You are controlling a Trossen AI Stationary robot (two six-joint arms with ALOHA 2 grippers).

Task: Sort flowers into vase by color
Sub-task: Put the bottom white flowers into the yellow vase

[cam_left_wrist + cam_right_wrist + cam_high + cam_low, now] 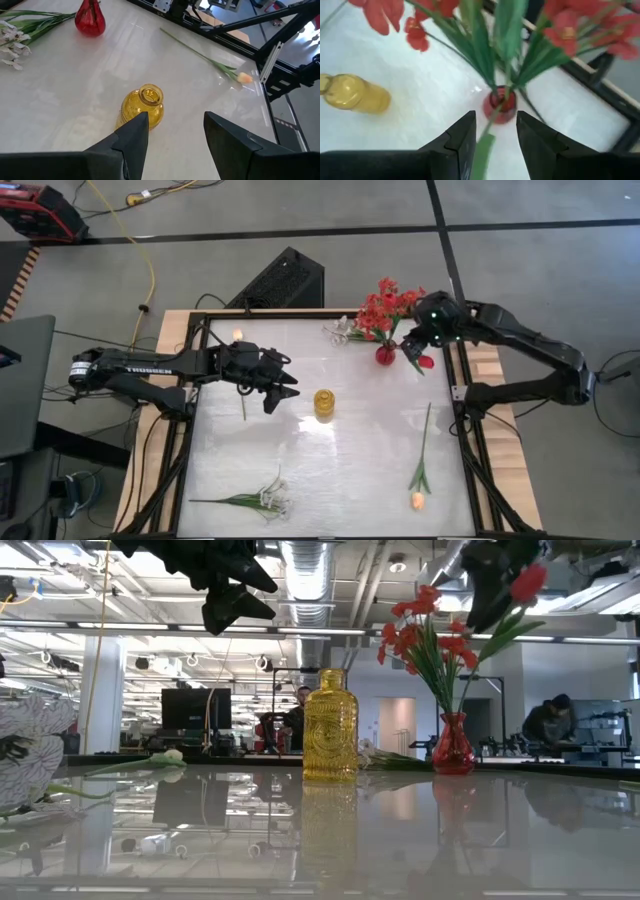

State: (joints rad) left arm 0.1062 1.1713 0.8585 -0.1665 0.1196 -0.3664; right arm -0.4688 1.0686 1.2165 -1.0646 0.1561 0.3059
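A small red vase (385,356) stands near the table's far right and holds several red clustered blooms (385,305). A red tulip bud (427,362) leans out of it toward the right edge; its stem reaches the vase mouth (500,97). My right gripper (495,135) is open above the vase with that stem (482,150) between its fingers. A yellow vase (323,403) stands mid-table. My left gripper (285,386) hovers open just left of it. Two peach tulips (417,500) (238,333) and two white sprays (265,500) (340,330) lie flat on the table. My right gripper comes from above with its fingers on either side of the red tulip's upper stem (482,150), just below the bud (528,582). A gap shows beside the stem, and I cannot tell whether a finger touches it. The stem's lower end sits in the red vase.
A dark metal frame (465,395) runs around the white tabletop. One white spray (12,35) lies close beside the red vase (90,20). Bare table lies between the yellow vase (145,102) and the near edge. People and desks show in the room behind.
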